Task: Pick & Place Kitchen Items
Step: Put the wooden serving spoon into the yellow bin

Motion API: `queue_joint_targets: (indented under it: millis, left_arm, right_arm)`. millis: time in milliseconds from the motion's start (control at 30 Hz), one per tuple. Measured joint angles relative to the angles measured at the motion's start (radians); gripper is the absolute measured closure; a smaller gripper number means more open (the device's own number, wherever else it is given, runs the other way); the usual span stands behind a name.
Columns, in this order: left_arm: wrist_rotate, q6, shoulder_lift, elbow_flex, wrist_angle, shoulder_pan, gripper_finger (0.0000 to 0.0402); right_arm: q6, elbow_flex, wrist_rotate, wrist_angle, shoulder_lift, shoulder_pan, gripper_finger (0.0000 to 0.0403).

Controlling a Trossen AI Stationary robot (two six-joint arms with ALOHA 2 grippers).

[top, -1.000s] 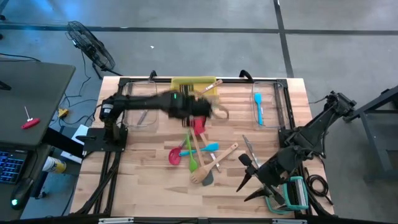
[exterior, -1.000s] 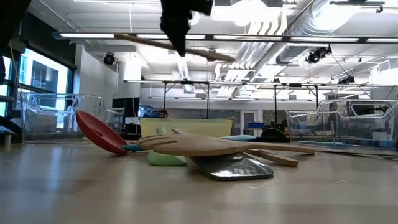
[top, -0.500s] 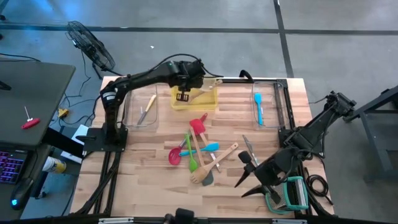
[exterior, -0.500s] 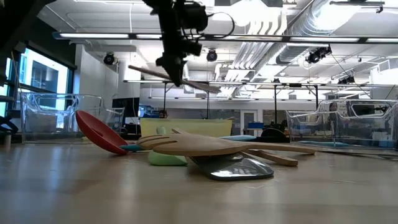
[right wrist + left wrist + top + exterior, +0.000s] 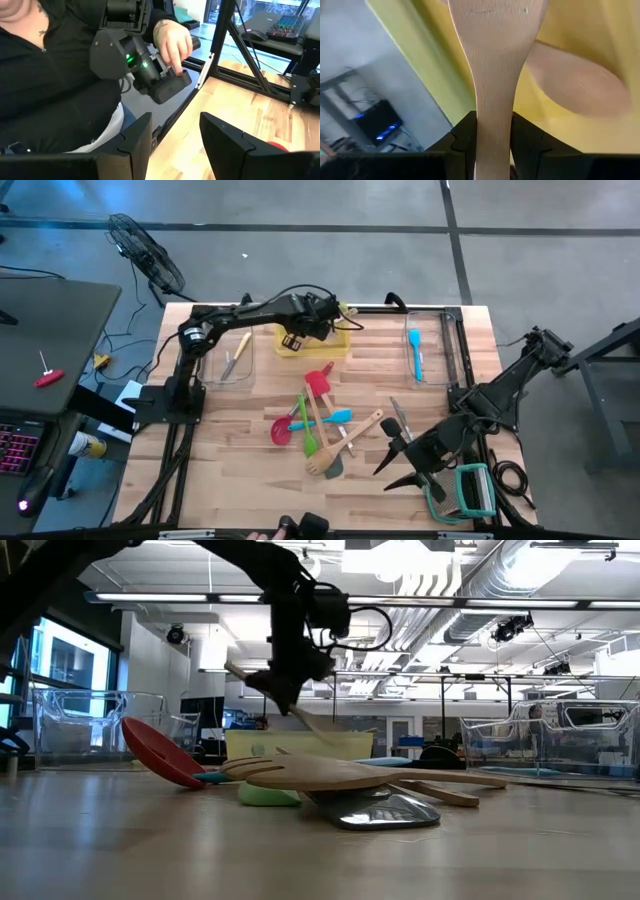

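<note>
I have the left gripper (image 5: 492, 145) clamped on a wooden spatula (image 5: 495, 60), blade angled down into the yellow tray (image 5: 300, 345) just below. I'd lower further before releasing. Right gripper (image 5: 400, 465) waits open.

High view looks straight down; low view looks level across the table (image 5: 250, 470), sharing the utensil pile (image 5: 318, 425) at 6 o'clock.

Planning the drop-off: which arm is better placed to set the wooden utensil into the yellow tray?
Left. The left claw already grips the wooden spatula over the yellow tray. The right claw hangs empty at the table's near edge.
</note>
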Motion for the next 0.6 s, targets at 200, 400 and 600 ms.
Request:
queue_joint_targets:
  millis: [200,400,600]
  left_arm:
    - [0.011,0.010,0.018,0.002,0.019,0.001,0.0317]
    - [0.076,0.025,0.018,0.002,0.083,0.002,0.0317]
    - [0.103,0.041,0.054,0.001,0.097,0.002,0.0317]
  right_arm:
    - [-0.005,0.000,0.000,-0.016,0.000,-0.002,0.0245]
    - [-0.032,0.000,0.000,-0.026,0.000,-0.002,0.0245]
    - [-0.032,0.000,0.000,-0.032,0.000,-0.002,0.0245]
